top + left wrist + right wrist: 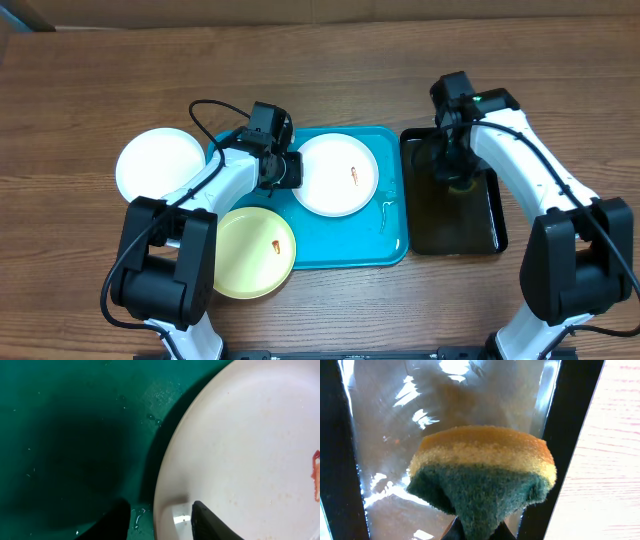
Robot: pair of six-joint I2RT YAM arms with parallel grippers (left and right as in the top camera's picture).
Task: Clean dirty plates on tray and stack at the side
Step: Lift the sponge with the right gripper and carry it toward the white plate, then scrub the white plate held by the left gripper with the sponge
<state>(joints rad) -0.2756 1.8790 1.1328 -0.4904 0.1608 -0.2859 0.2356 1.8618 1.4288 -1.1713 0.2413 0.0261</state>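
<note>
Sponge (482, 477) sat pinched in my right fingers (449, 536) above the black tray (335, 460). Left fingers (212, 522) stood spread astride the rim of the white plate (240, 435) on the turquoise tray (75, 435); water droplets there, I judged, could let it slip.

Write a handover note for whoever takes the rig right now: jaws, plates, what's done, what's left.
Left gripper: jaws open astride the rim of the smeared round white plate on the turquoise-blue rectangular plastic tray.
Right gripper: shut on the yellow-and-green sponge, over the wet narrow black tray.
Pale yellow-green round plate: smeared, overlapping the blue tray's near-left corner.
Second round white plate: on the wooden table left of the tray, no smear visible.
Done: possibly that one plate.
Left: wipe the two smeared plates, then stack all three at the side.
</note>
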